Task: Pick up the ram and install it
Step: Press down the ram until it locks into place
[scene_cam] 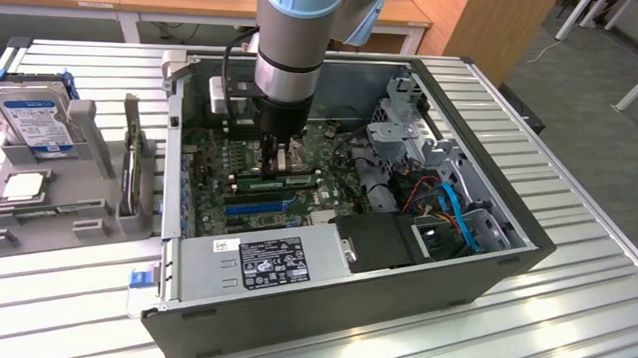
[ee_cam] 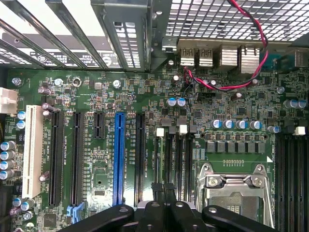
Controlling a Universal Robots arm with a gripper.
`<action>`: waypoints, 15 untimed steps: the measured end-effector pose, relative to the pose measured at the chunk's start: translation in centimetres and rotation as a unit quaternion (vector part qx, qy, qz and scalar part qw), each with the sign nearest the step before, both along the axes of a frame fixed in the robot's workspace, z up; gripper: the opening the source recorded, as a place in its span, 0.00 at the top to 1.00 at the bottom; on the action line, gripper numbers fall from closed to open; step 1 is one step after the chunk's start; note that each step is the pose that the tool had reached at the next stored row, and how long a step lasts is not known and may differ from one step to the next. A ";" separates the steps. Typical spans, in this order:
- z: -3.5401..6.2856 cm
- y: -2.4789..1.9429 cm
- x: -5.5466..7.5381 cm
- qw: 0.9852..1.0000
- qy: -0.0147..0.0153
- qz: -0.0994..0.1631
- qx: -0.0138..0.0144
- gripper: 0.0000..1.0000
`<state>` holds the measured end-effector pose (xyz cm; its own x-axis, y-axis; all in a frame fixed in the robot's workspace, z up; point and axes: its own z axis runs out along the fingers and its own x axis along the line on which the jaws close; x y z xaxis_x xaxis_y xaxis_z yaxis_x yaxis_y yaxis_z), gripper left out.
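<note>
One Universal Robots arm (scene_cam: 292, 43) stands nearly upright and reaches straight down into one open computer case (scene_cam: 507, 257) on the slatted metal surface (scene_cam: 568, 331). Nearest in the exterior view sits one silver power supply (scene_cam: 263, 261) with a black label, along the case's front wall. Behind it lies the green motherboard (scene_cam: 217, 195), with one blue slot (scene_cam: 257, 207) running across it. Just past that slot is the ram (scene_cam: 253, 179), one long green stick lying level on the board, directly under the hand (scene_cam: 280, 168). The hand points down with its fingers together; I cannot tell whether they pinch the ram's edge or only rest on it. In the wrist view the hand (ee_cam: 161, 193) hangs over the black memory slots beside one metal CPU socket (ee_cam: 234, 186), its fingers pressed against each other. To the exterior view's left, one grey holder (scene_cam: 95, 211) carries one hard drive (scene_cam: 32, 117) with a blue label and one square CPU chip (scene_cam: 23, 186).
</note>
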<state>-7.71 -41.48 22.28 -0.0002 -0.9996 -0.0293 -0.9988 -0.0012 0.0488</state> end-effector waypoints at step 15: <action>-0.01 0.02 0.0 1.000 0.000 0.000 0.001 0.90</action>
<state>-7.70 -41.47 22.27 -0.0002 -0.9995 -0.0304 -0.9988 -0.0013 0.0481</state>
